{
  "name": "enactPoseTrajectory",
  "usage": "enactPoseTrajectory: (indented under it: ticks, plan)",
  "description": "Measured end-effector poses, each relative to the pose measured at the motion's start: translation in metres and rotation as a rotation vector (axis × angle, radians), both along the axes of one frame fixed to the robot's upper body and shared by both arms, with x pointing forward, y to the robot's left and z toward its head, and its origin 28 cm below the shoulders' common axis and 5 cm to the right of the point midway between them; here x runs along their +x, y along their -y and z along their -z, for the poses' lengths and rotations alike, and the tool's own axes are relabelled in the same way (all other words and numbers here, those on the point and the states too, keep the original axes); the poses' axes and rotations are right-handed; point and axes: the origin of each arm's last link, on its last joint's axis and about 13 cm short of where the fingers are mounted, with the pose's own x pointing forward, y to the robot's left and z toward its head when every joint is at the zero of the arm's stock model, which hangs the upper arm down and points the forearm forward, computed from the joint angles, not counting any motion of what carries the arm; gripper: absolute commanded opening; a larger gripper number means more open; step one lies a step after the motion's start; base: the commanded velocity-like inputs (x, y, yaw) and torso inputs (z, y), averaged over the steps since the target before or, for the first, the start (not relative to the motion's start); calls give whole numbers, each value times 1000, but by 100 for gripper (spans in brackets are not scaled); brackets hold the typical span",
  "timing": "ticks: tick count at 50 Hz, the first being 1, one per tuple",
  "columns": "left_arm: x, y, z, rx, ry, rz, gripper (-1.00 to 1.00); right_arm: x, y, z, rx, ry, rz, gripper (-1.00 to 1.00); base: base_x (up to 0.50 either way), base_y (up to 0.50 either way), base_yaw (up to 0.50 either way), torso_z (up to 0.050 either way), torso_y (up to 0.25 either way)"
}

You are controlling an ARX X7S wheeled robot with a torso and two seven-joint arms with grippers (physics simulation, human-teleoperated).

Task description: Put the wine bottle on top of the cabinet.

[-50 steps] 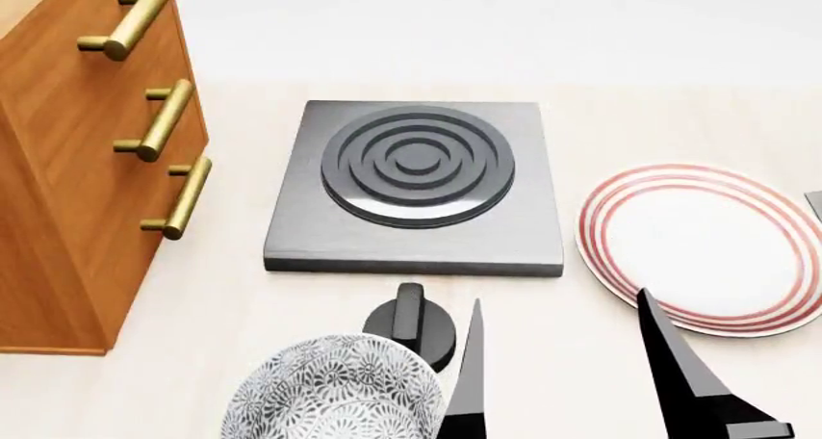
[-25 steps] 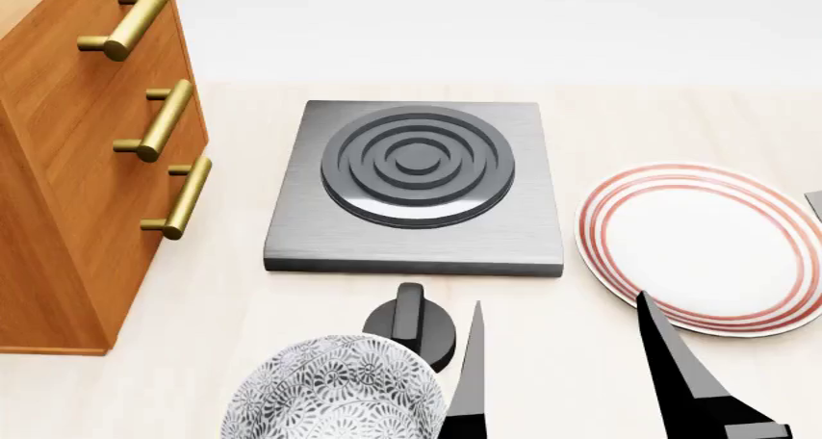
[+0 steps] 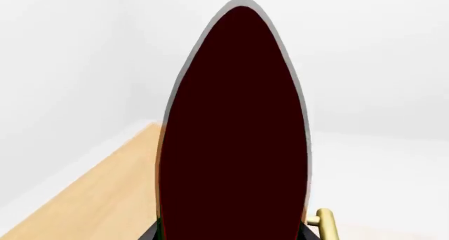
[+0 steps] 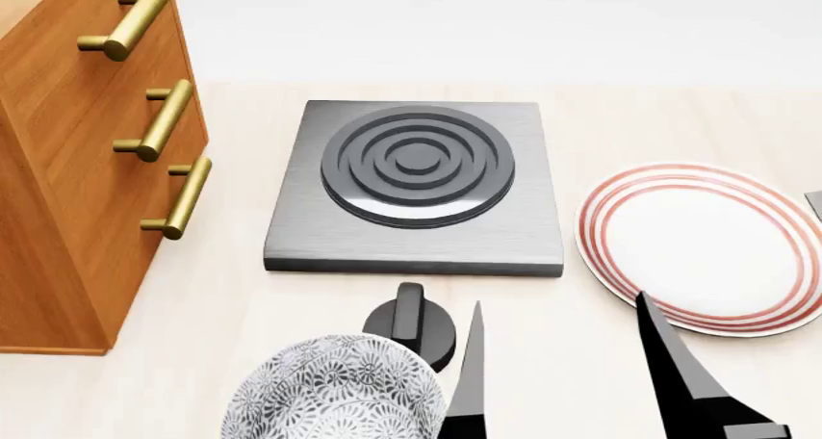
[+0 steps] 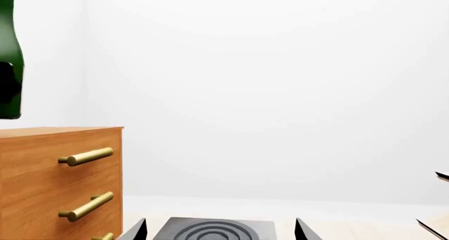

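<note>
bottle hanging over the cabinet, not yet down

head view matches a second ago, so no visible progress. left claw point(image 3: 228, 233) appears clamped on the wine bottle point(image 5: 8, 50), though its fingers barely show. the bottle's base is just clear of the cabinet point(image 5: 49, 161) top directly below. right claw point(image 4: 565, 381) is spread and empty, with the hob point(image 4: 415, 184) ahead of it. lowering remains.

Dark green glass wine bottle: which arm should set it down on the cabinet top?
Left. The dark green glass wine bottle hangs just above the reddish-brown wooden cabinet top, filling the left wrist view; the right gripper is open over the table.
</note>
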Motion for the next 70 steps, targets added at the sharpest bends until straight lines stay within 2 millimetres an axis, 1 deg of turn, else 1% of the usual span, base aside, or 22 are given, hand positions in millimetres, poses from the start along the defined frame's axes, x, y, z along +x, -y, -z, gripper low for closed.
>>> enactPoseTrajectory:
  ticks: [17,41,60,61,70]
  plan:
    - [2,-1,22,-9,-22,4,-100,1,-1,2,-4,-5,-3,100,0,0,0,1,1]
    - [2,-1,36,-24,47,-1,-100,1,-3,4,-12,-12,-9,100,0,0,0,0,0]
    - [1,0,39,-29,68,-4,-100,2,-3,4,-15,-14,-12,100,0,0,0,0,0]
    - [1,0,40,-28,68,-5,100,2,-3,4,-15,-14,-12,100,0,0,0,0,0]
    - [2,0,39,-42,74,-14,100,1,-3,4,-13,-12,-12,100,0,0,0,0,0]
